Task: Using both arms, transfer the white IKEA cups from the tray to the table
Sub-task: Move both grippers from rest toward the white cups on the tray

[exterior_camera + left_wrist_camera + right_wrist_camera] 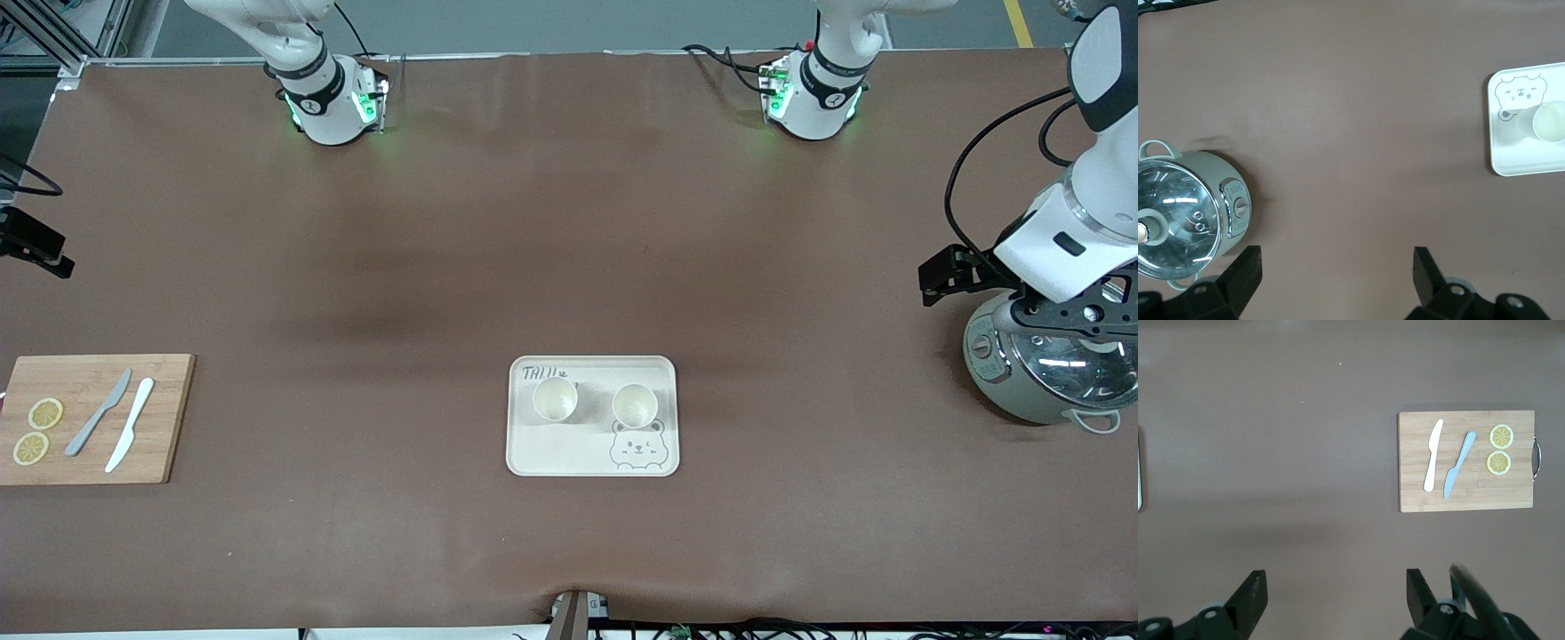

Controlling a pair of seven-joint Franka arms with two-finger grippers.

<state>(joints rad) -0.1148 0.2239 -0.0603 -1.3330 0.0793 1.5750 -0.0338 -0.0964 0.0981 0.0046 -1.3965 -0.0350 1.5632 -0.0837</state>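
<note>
Two white IKEA cups stand upright side by side on the bear-print tray (569,455) near the middle of the table: one (555,398) toward the right arm's end, one (635,405) toward the left arm's end, just above the bear print. One cup (1548,123) and the tray (1518,159) also show in the left wrist view. My left gripper (1336,260) is open and empty, up over the brown table beside the cooker; in the front view it (1076,316) hangs above the cooker. My right gripper (1336,581) is open and empty, high over bare table between the tray and the cutting board.
A grey-green cooker with a glass lid (1040,373) stands at the left arm's end of the table and shows in the left wrist view (1185,213). A wooden cutting board (169,418) with two knives and two lemon slices lies at the right arm's end.
</note>
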